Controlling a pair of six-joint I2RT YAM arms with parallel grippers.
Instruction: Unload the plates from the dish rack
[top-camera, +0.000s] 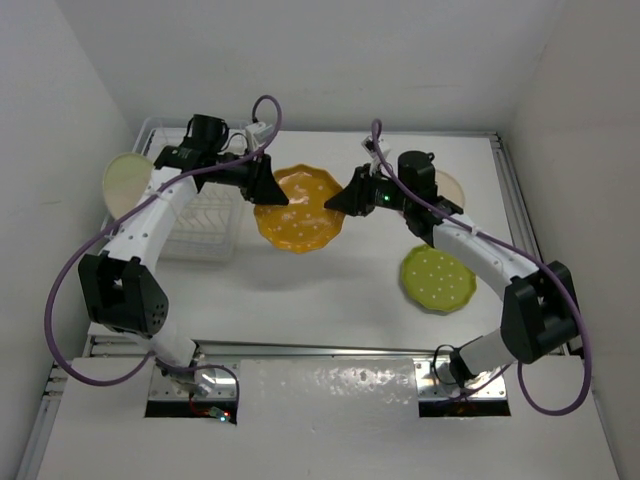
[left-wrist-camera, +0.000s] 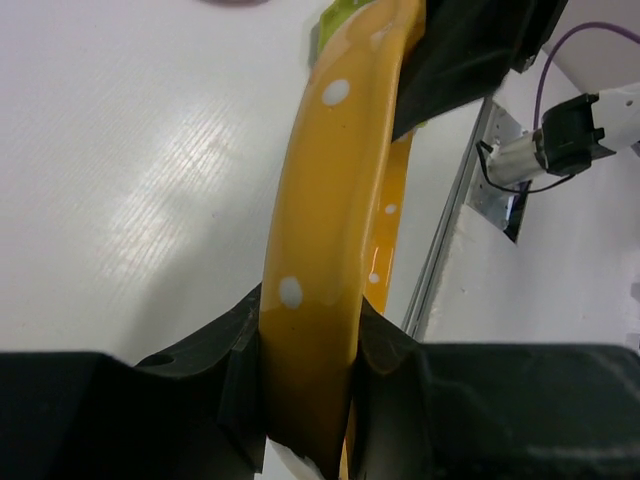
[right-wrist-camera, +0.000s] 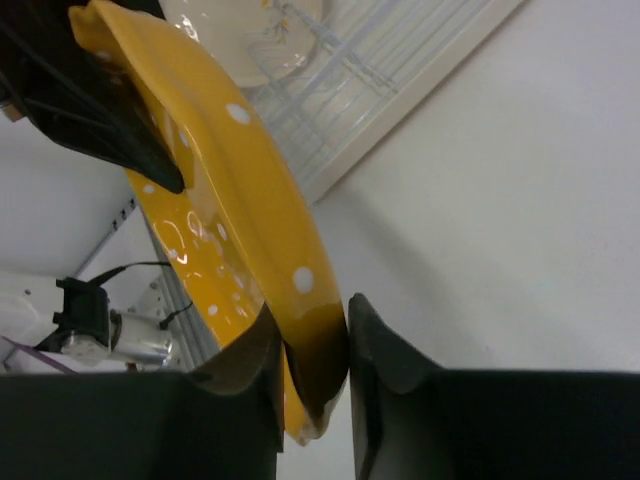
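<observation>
One orange plate (top-camera: 300, 215), pinched by left tool (left-wrist-camera: 305, 345) and right tool (right-wrist-camera: 312, 345), apparently airborne.

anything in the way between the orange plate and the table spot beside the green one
Nothing visible lies on the table between the orange plate and the green plate. Both grippers, fingers clamped on the plate's opposite rims, tie it back.

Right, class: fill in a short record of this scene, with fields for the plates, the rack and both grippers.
dish rack: far left of table
orange plate: in the air, held at opposite rims
left gripper: shut on orange plate
right gripper: shut on orange plate
green plate: flat on table, right side
cream plate: in dish rack, left end
pale plate: partly hidden behind right arm
</observation>
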